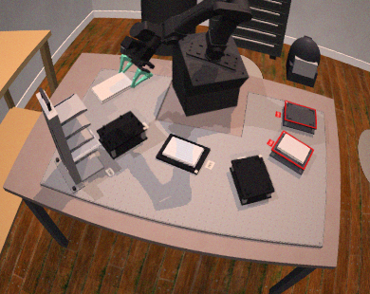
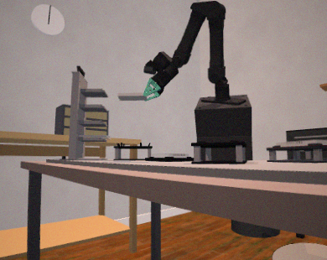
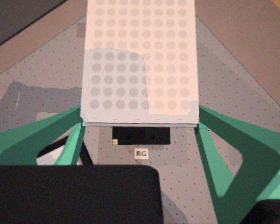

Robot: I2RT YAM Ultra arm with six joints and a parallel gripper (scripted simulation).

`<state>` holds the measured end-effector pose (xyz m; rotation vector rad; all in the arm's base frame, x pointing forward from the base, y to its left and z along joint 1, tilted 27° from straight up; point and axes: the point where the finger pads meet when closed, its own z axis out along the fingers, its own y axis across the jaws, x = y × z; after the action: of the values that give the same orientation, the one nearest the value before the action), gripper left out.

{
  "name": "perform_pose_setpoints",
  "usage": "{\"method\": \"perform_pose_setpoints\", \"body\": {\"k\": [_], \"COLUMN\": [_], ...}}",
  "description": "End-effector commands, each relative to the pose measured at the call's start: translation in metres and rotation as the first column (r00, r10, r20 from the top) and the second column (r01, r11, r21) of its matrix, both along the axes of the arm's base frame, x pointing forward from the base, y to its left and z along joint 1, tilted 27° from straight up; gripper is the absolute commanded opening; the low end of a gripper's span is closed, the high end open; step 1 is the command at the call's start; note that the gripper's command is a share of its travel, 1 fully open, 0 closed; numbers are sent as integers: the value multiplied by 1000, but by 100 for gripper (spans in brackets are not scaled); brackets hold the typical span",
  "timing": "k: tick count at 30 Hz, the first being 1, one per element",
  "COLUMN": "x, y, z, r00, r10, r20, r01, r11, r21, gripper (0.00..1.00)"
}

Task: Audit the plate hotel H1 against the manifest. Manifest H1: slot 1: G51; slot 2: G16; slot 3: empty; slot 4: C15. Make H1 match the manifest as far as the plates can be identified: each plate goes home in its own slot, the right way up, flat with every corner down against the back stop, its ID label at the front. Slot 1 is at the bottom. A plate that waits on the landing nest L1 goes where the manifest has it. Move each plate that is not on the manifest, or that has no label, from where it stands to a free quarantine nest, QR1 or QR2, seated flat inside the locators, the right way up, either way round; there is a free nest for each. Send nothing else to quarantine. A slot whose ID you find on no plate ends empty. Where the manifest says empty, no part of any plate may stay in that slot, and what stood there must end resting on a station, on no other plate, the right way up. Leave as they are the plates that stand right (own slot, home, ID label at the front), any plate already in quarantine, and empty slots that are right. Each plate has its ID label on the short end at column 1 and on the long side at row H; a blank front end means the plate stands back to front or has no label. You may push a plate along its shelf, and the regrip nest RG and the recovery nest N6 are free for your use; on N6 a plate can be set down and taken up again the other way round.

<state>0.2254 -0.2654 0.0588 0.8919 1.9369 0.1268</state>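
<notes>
My gripper (image 1: 130, 77) (image 2: 151, 94) (image 3: 139, 111) is shut on a white well plate (image 1: 111, 87) (image 2: 131, 96) (image 3: 140, 60). It grips the plate by its near end, across the width, and holds it level and the right way up, high above the table at about the height of the hotel's top shelf. The plate hotel H1 (image 1: 61, 137) (image 2: 76, 117) stands at the table's left; its shelves show no plate. In the wrist view the regrip nest (image 3: 141, 135) with its RG label (image 3: 140, 153) lies below the plate's near end. I can read no ID label on the plate.
A tall black nest (image 1: 121, 133) stands beside the hotel. A flat black nest holds a white plate (image 1: 181, 151). Another black nest (image 1: 251, 179) sits right of centre. Two red-rimmed quarantine nests stand at the right: one (image 1: 300, 116) looks dark, the other holds a white plate (image 1: 293, 147). The arm's base (image 1: 210, 81) is at the back.
</notes>
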Motion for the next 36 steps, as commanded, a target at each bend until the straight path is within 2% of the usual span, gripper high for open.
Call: {"method": "perform_pose_setpoints", "body": {"k": [1, 36], "x": [-1, -14], "y": [-8, -15], "z": [12, 40], "r00": [1000, 1000], "r10": [-4, -4], "r20": [14, 13], "r01": [5, 5], "r11": [1000, 1000], "r21": [-31, -31], "gripper": [86, 86]}}
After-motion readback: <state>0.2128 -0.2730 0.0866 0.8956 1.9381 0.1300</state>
